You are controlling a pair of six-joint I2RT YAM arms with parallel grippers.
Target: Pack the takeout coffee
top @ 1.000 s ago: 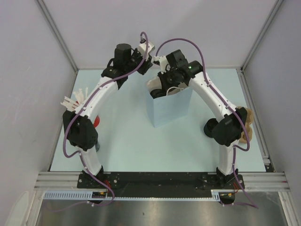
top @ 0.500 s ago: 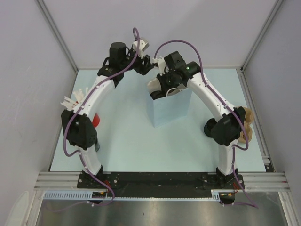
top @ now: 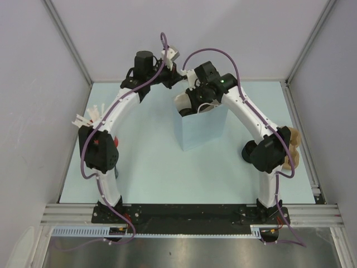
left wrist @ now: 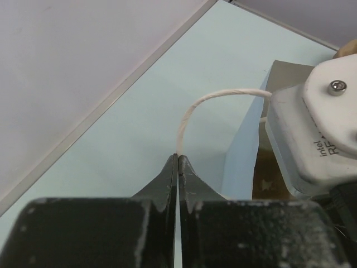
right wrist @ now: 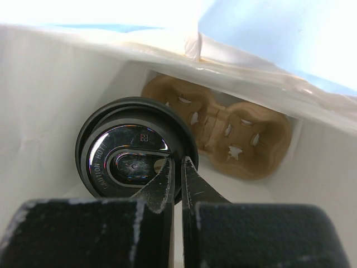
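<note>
The takeout coffee lid is looking like glossy black plastic, its centre shining almost mirror-like. The cup carrier next to it is showing rough, matt brown pulp. The paper bag is coming across as smooth matt paper with a twisted white cord handle. The left gripper and right gripper are looking like matt black plastic, scuffed pale at the edges. The table is reading smooth and matt, and the front sheet is gleaming like brushed metal.

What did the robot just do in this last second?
The left gripper shifted slightly and pinched shut on the white cord handle of the paper bag. The right gripper stayed clamped on the takeout coffee inside the bag; the bag hasn't moved.
</note>
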